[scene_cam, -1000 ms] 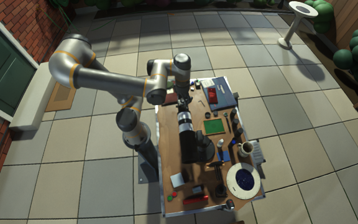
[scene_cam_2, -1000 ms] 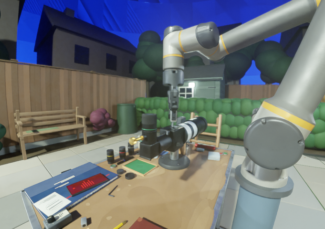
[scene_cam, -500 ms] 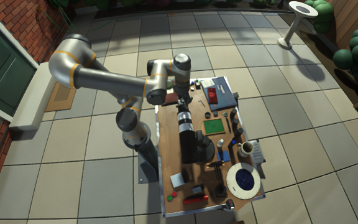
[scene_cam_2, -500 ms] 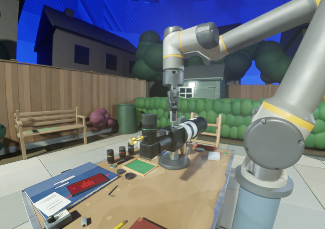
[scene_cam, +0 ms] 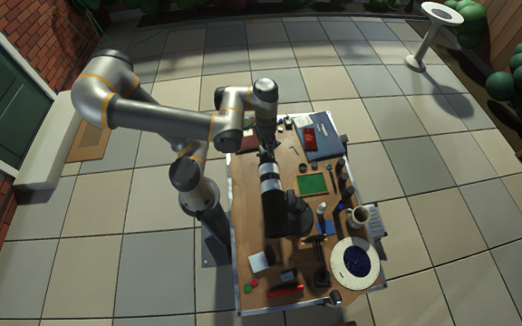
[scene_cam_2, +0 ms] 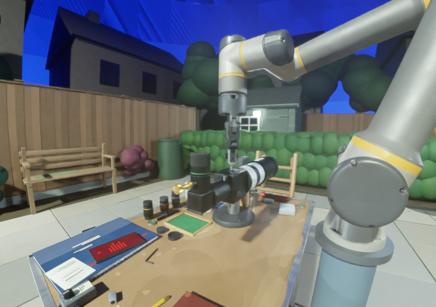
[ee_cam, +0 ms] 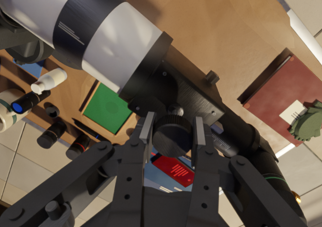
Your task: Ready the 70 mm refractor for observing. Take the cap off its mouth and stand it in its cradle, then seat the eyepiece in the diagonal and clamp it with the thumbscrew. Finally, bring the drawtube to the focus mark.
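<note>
My gripper (ee_cam: 171,131) points straight down over the rear of the refractor (scene_cam: 272,194), and the black knurled focus knob (ee_cam: 172,135) on the focuser housing is clamped between its fingers. The white and black tube (scene_cam_2: 256,172) lies level on its round-based mount (scene_cam_2: 233,215). The eyepiece (scene_cam_2: 200,166) stands upright in the diagonal (scene_cam_2: 199,197), with the brass thumbscrew (scene_cam_2: 180,187) sticking out beside it. The drawtube with its scale (ee_cam: 221,142) runs out behind the knob. The telescope's mouth and the cap are hidden from me.
A blue folder with a red panel (scene_cam_2: 97,248) lies at the table's near corner, next to a green pad (scene_cam_2: 187,223). Spare eyepieces (scene_cam_2: 148,209), a hex key (scene_cam_2: 151,256), a mug (scene_cam: 356,216), a star disc (scene_cam: 355,263) and a red book (ee_cam: 287,99) crowd the tabletop.
</note>
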Motion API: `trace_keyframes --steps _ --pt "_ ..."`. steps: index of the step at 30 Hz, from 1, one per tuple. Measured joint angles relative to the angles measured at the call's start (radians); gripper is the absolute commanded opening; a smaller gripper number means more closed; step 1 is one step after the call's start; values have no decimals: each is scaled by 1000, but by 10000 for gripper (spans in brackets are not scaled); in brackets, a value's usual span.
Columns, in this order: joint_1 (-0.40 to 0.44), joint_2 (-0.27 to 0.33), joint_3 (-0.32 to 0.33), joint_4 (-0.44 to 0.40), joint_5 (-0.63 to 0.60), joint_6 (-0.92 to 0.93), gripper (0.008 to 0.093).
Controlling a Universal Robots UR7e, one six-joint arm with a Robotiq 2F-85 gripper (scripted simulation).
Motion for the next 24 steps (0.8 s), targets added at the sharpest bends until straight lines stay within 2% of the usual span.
trace_keyframes --steps 12,24 --pt "0 0 0 0 0 0 90" --pt "0 0 0 0 0 -8 80"
